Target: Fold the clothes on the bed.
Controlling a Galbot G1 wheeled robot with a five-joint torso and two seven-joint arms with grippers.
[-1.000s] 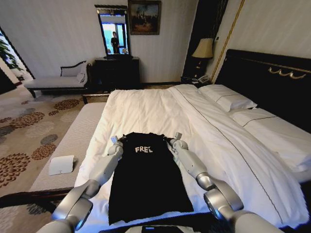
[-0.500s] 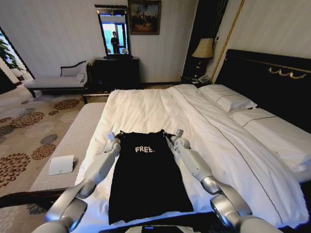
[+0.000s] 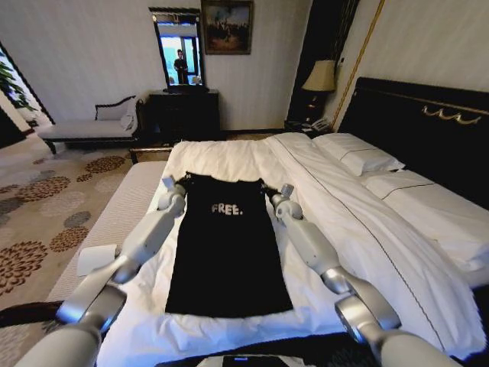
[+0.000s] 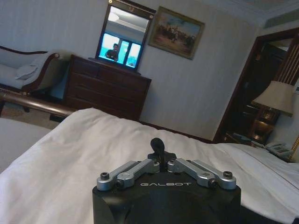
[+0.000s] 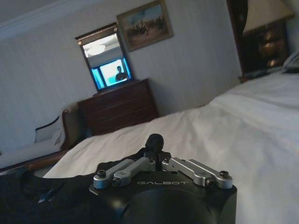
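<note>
The black T-shirt (image 3: 227, 248) was held up by its shoulders above the white bed (image 3: 229, 160), its lettered chest toward the top and its hem at the bottom; the left gripper (image 3: 172, 187) sat at one shoulder corner and the right gripper (image 3: 280, 194) at the other, both arms stretched forward, seemingly to hold the cloth taut and smooth for a clean fold; each wrist view showed the fingers (image 4: 160, 148) pressed together (image 5: 154, 141), apparently pinching the shirt's fabric, though the cloth between them was hidden
</note>
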